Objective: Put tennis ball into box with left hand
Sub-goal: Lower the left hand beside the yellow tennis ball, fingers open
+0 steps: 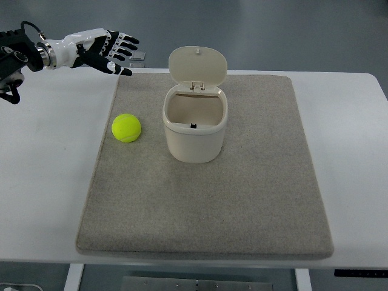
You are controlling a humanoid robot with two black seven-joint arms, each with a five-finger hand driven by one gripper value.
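Top view: the cream box (194, 124) stands mid-mat with its lid (197, 65) flipped up — nothing shows inside. The tennis ball (126, 128) lies on the grey mat (242, 200) just left of it, apart. The left hand (108, 50) hovers past the mat's far-left corner — fingers spread, holding nothing. Bare mat lies nearer the camera.

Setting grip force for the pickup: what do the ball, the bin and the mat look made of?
Tennis ball: fuzzy yellow-green felt, matte. Bin: smooth cream plastic by its look, faint sheen, hinged lid up. Mat: grey-beige, flecked and napped, probably felt or carpet.
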